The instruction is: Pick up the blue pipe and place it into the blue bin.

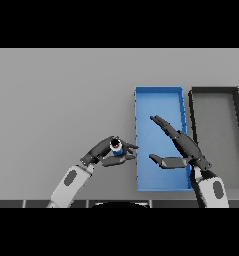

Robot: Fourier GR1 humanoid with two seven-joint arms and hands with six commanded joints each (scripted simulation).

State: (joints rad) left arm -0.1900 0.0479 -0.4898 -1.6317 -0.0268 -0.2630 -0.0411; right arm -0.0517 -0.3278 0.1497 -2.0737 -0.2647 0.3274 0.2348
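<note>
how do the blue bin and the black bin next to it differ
The blue bin is bright blue; the black bin has dark walls and a grey floor. The right hand is over the blue bin, its wrist over the near left corner of the black one. Both are long, open-topped rectangles, side by side.

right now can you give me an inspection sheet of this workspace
surface: grey table, flat.
job's things: blue pipe held just left of the blue bin, not yet inside it.
clutter: black bin to the right of the blue one.
hands: left hand curled round the pipe; right hand open, over the blue bin.
cables: nothing seen.
surroundings: dark tiled floor beyond the table's near edge.
</note>
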